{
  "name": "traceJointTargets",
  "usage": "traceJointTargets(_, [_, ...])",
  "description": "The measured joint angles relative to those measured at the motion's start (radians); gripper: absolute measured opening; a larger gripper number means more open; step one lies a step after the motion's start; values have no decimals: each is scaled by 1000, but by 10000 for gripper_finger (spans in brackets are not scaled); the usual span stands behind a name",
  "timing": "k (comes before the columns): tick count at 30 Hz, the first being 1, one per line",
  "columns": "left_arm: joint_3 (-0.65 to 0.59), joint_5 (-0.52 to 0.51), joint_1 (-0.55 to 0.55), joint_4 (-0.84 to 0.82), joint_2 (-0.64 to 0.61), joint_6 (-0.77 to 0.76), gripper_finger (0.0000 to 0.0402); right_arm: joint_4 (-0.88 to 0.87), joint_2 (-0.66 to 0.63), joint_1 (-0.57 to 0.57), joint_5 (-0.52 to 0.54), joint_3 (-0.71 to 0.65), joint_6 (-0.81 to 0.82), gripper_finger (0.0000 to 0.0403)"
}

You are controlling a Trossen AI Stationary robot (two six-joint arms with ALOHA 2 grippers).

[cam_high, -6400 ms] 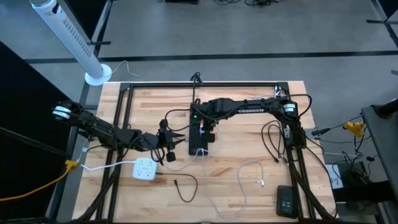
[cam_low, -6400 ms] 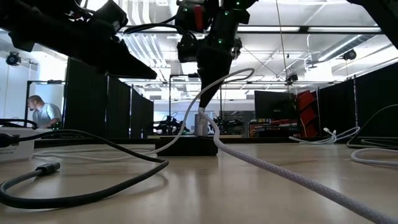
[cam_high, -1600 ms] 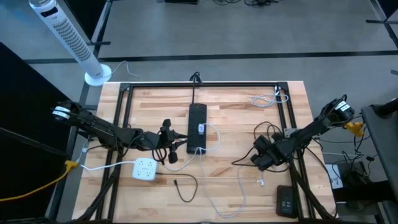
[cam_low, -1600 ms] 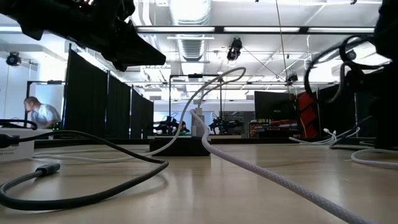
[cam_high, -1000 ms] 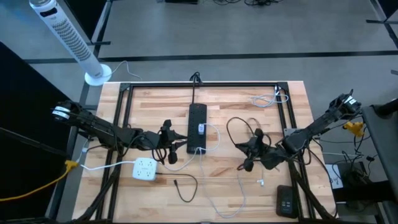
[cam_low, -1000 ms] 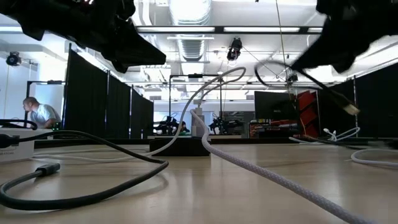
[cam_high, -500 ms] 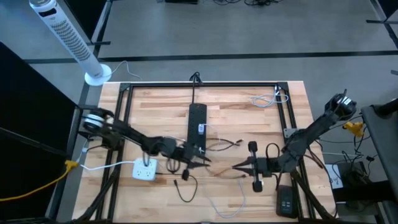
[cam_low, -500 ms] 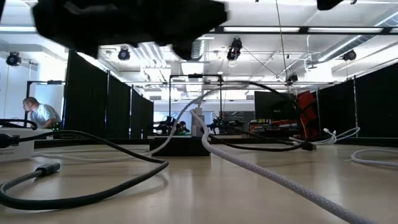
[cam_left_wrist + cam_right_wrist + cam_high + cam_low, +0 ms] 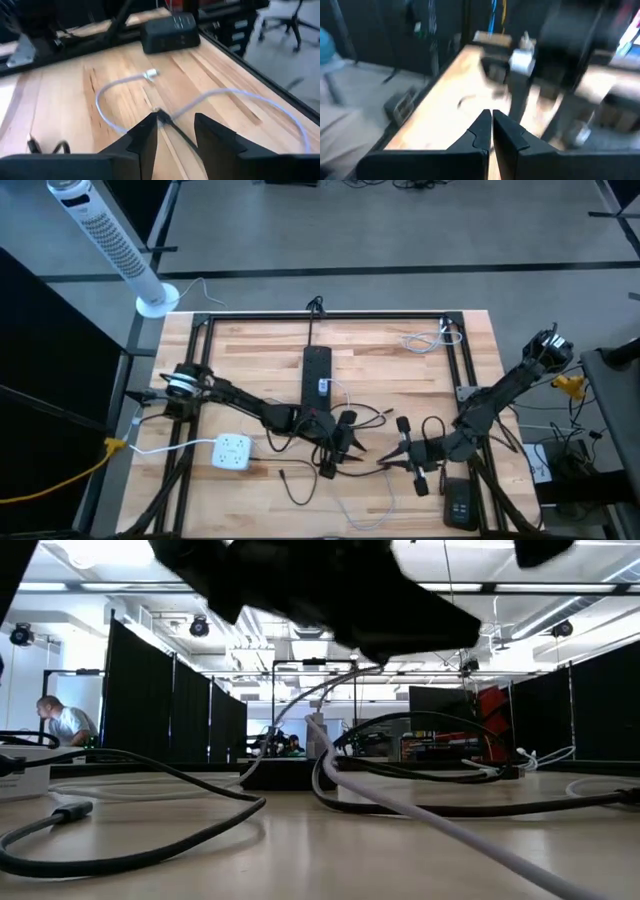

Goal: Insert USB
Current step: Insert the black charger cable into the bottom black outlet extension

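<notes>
Over the middle of the desk (image 9: 400, 370), seen from overhead, both arms reach toward each other in front of the black power strip (image 9: 317, 385). The left gripper (image 9: 345, 448) hangs above a tangle of black cable (image 9: 368, 418), and the right gripper (image 9: 384, 461) points at it from close by, with a white cable (image 9: 372, 510) looping along the near edge. A white multi-socket adapter (image 9: 232, 451) sits well to the left, and a small black box (image 9: 460, 502) lies at the right front corner.

From desk height the left arm is only a dark mass across the top, but this view shows a white plug standing upright in the power strip (image 9: 285, 776), which the overhead view barely gives, and a person (image 9: 66, 724) far back in the room.

The left wrist camera adds the close detail: the left fingers (image 9: 145, 140) stand apart, holding nothing, and the end of a thin black USB lead (image 9: 172, 129) lies on the wood in the gap between them, beside a white connector (image 9: 151, 74).

The right wrist view is smeared; the right fingers (image 9: 507, 132) are pressed together, and I cannot tell whether they pinch anything.
</notes>
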Motion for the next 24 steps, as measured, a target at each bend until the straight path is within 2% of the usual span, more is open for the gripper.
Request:
traceJointTargets(3, [21,-1,-2,-54,-27,0,127,-115,24,-3,1,0,112,4])
traceJointTargets(6, [16,-2,-5,-80,-40,0,127,-205,72,-3,0,-1,178,26])
traceJointTargets(14, [12,-29,-6,-125,-50,0,105,-239,264,-12,-40,14,186,142])
traceJointTargets(17, [9,-30,-6,-129,-54,0,104,-240,352,-19,-82,38,168,174])
traceJointTargets(21, [9,-30,-6,-125,-58,-3,108,-245,452,-30,-101,82,164,188])
traceJointTargets(24, [8,-30,-6,-129,-58,-9,111,-304,501,-29,-87,122,169,169])
